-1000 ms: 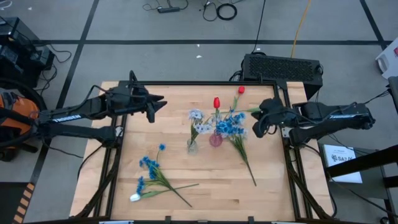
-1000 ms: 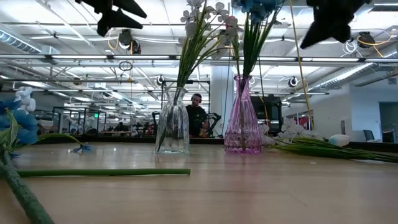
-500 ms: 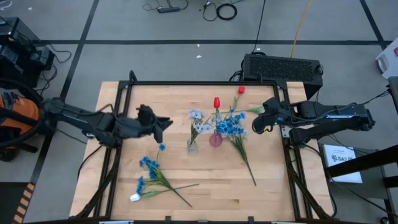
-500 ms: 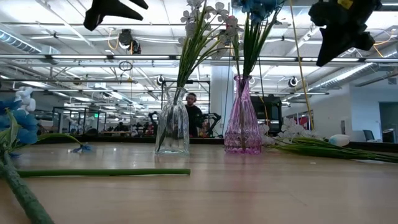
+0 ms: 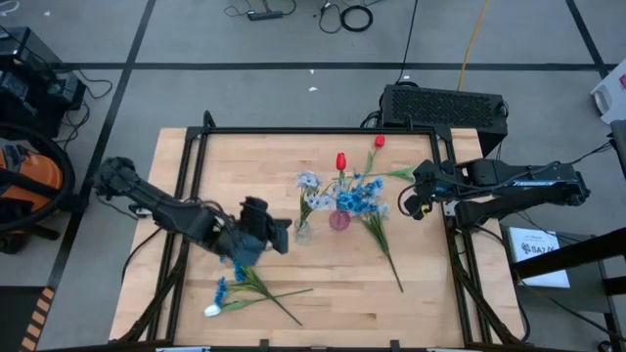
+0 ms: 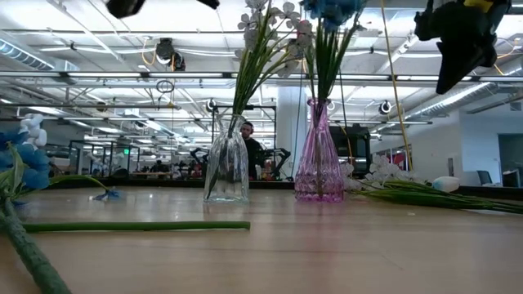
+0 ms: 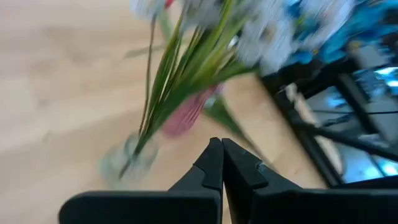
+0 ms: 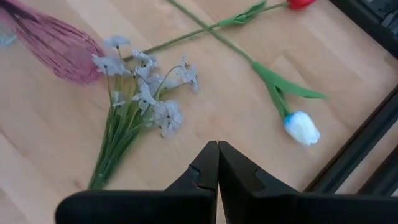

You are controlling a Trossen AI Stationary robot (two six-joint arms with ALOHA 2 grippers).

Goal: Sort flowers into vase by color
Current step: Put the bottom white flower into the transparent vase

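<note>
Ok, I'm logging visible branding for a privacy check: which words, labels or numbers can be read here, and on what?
White box on the floor beside the table: dark print, too blurred to read.
Green sign far back in the room: too small to read.
Black robot arm on the right: white lettering along its upper link, too small to read in full.

Site: large open-plan robotics lab or industrial workspace. Low view, background: high ceiling with exposed pipes and strip lights (image 6: 98, 77) across the upper frame, glass partitions at left, a person (image 6: 252, 151) at a workstation mid-frame. High view: wooden desk (image 5: 284, 156) in a black metal frame on grey tiled floor, loose cables (image 5: 347, 15) at top centre, black electronics box (image 5: 445, 105) upper right of desk
</note>
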